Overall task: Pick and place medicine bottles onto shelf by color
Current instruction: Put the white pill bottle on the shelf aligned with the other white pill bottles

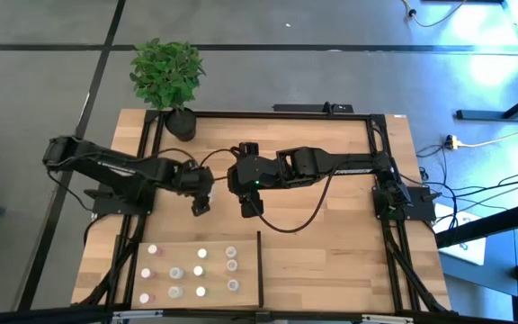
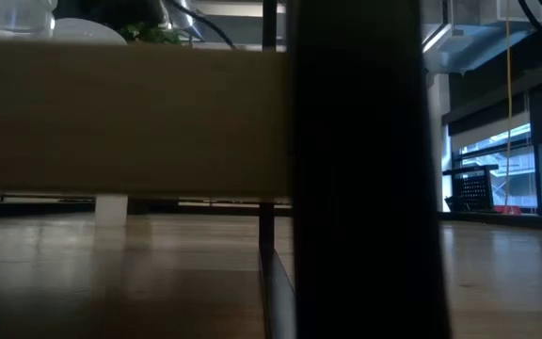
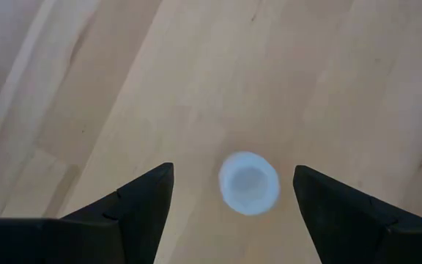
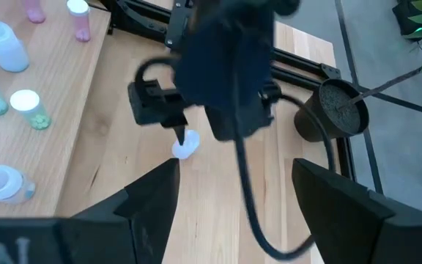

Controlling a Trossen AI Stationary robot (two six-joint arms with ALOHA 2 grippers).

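Observation:
In the left wrist view a small white-topped medicine bottle (image 3: 249, 183) stands upright on the wooden tabletop. My left gripper (image 3: 233, 169) hovers over it, pointing steeply down and open, one finger on each side and a gap to the bottle on both. The right wrist view shows the same bottle (image 4: 185, 147) under the left gripper's fingertips. My right gripper (image 4: 236, 163) hangs open and empty above the table's middle (image 1: 248, 205), just right of the left gripper (image 1: 202, 203). The shelf (image 1: 245, 270) lies at the near left, with several medicine bottles (image 1: 201, 270) standing on it.
A black plant pot (image 1: 181, 121) with a green plant stands at the far left of the table. Black frame rails (image 1: 277, 113) run round the table. A black cable (image 1: 295, 220) sags from the right arm. Bare wood lies right of the shelf.

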